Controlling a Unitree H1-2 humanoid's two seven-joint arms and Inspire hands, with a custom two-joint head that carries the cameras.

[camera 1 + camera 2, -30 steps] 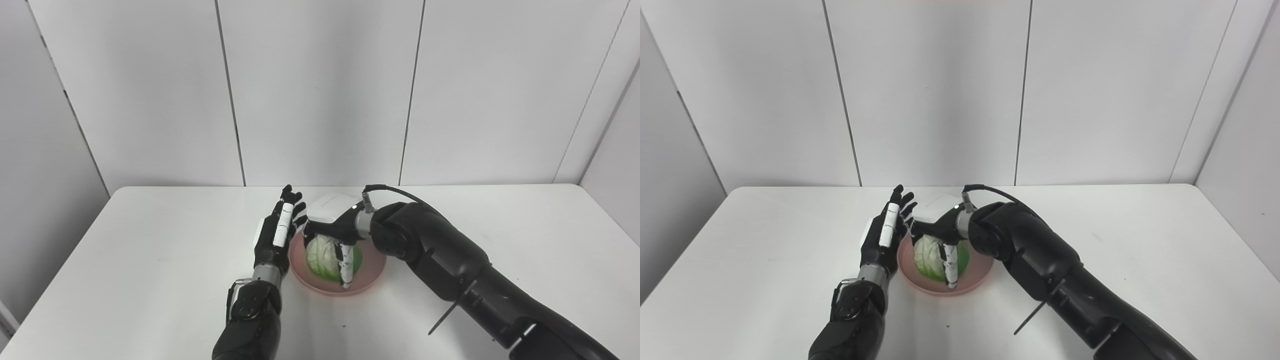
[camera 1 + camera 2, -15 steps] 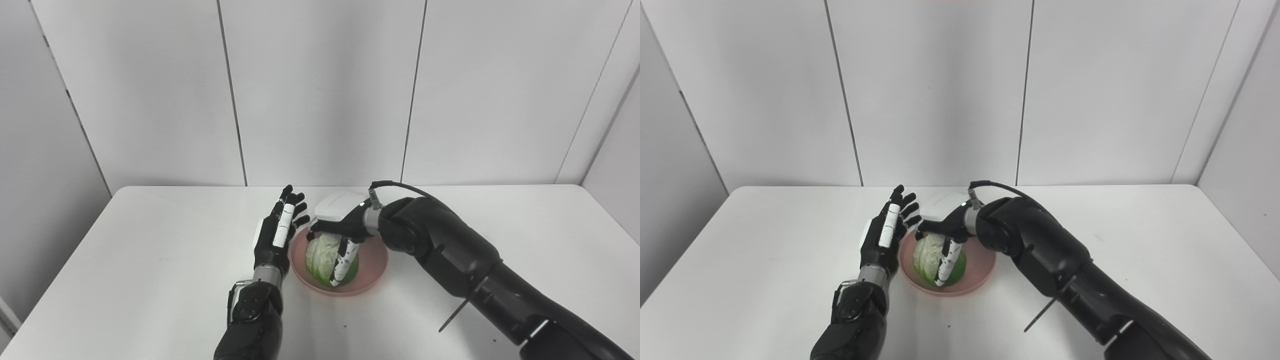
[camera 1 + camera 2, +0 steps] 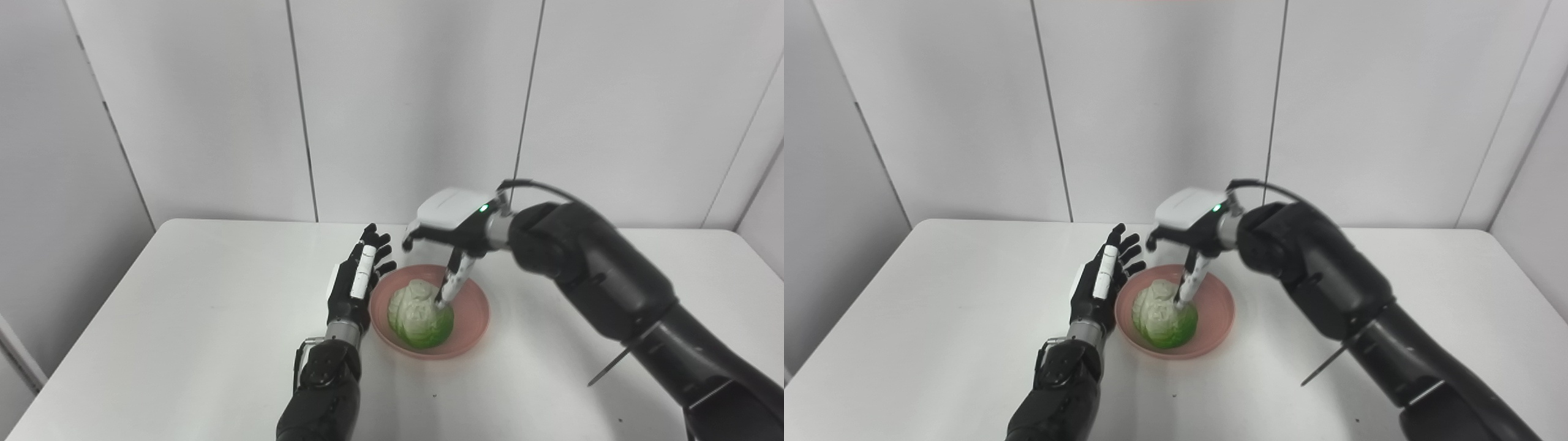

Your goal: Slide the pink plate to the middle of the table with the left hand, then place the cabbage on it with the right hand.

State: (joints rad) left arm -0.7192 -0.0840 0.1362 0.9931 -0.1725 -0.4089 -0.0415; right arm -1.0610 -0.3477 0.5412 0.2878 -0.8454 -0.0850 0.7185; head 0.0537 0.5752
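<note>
Watching both head views, I saw the cabbage [image 3: 420,311] resting in the pink plate [image 3: 471,334] near the middle of the white table [image 3: 184,318], just below my right robot hand [image 3: 452,236]. That right robot hand hung above the far side of the plate with its fingers spread and pointing down, gripping nothing; one fingertip [image 3: 442,298] reached the top of the cabbage, though I could not tell whether it actually touched. My left robot hand [image 3: 1101,283] stood edge-up just beside the plate's left rim, fingers straight and apart, palm turned toward the plate, holding nothing. Whether it touched the rim I could not tell.
</note>
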